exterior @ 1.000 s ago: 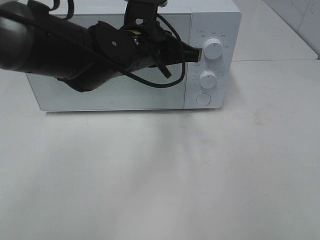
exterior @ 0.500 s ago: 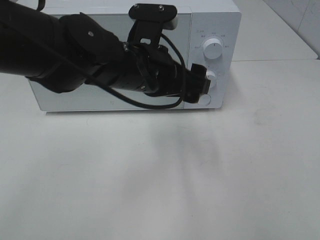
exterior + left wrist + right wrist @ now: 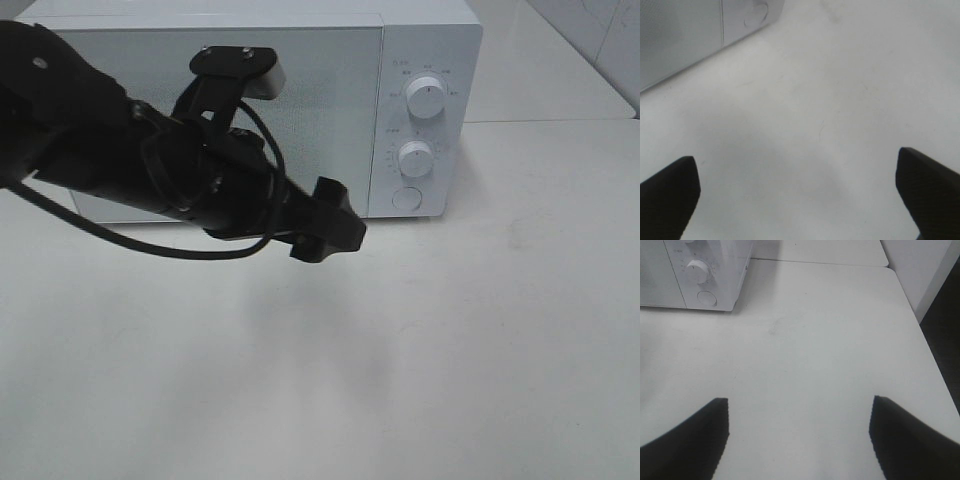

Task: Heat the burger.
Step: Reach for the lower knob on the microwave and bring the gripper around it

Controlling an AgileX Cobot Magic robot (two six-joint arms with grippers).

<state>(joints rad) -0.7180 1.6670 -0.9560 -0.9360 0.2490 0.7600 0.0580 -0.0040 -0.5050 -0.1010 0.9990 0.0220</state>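
nearest the high camera is bare white tabletop (image 3: 430, 380), with a soft grey shadow on it in front of the microwave (image 3: 330, 60). over that stretch the black left arm (image 3: 120, 160) reaches in from the side of the microwave away from its controls, with a cable looped under it. its end hangs in front of the lower corner of the door (image 3: 320, 120), just short of the control panel.

the left claw (image 3: 795, 155) stands wide apart. its two dark fingers (image 3: 667, 195) sit at opposite edges of the wrist view, with only tabletop between them and nothing gripped. the microwave's front corner is beyond them.

the right claw (image 3: 799, 400) is spread apart too and holds nothing. it hovers over the tabletop well out from the microwave's control-panel end.

further back, the microwave sits on the tabletop with its door shut. the door's frosted panel shows nothing of the inside. on the panel beside the door, an upper knob (image 3: 427, 100) sits above a lower knob (image 3: 415, 158), and a round button (image 3: 406, 198) is at the bottom. behind the microwave the tabletop runs on to a pale tiled wall (image 3: 600, 40).

the burger shows in none of the views, so i cannot tell where it is.
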